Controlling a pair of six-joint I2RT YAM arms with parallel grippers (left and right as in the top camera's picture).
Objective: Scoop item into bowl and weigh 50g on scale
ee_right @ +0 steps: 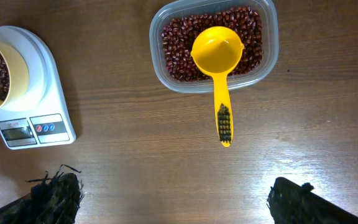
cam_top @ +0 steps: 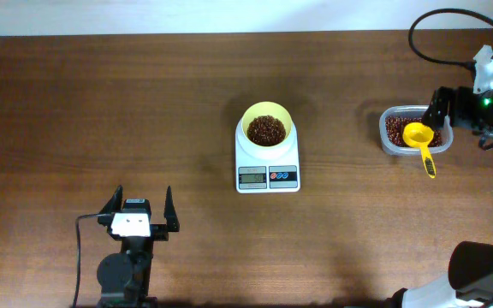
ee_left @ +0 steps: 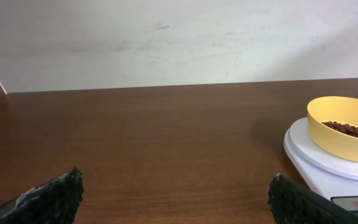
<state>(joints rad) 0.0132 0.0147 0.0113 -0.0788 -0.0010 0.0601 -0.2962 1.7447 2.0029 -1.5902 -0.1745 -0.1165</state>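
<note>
My right pincer point(ee_right: 176, 190), wide open and empty, hangs near the scoop point(ee_right: 217, 53), whose handle points toward the front of the table.

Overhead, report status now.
Left gripper open, empty. Right gripper open, empty. Bowl with beans on scale, display unreadable. Scoop lies in container, nothing blocking.
</note>
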